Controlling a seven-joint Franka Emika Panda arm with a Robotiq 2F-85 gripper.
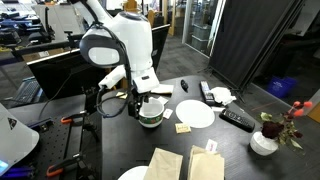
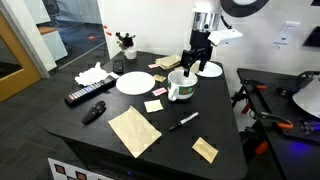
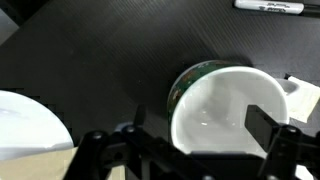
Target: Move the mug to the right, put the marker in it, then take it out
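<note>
The gripper (image 2: 196, 66) hangs just above the mug (image 2: 180, 87), its jaws spread wide and holding nothing. In an exterior view the mug stands upright on the black table (image 2: 100, 135), right of the white plate (image 2: 133, 82). The marker (image 2: 183, 122) lies flat nearer the camera, apart from the mug. The mug looks like glazed ceramic: stiff, fairly heavy, slick, and likely to chip if knocked. It seems too broad to span, so pinching one wall at the rim, one finger inside and one outside, looks the safer hold.
</note>
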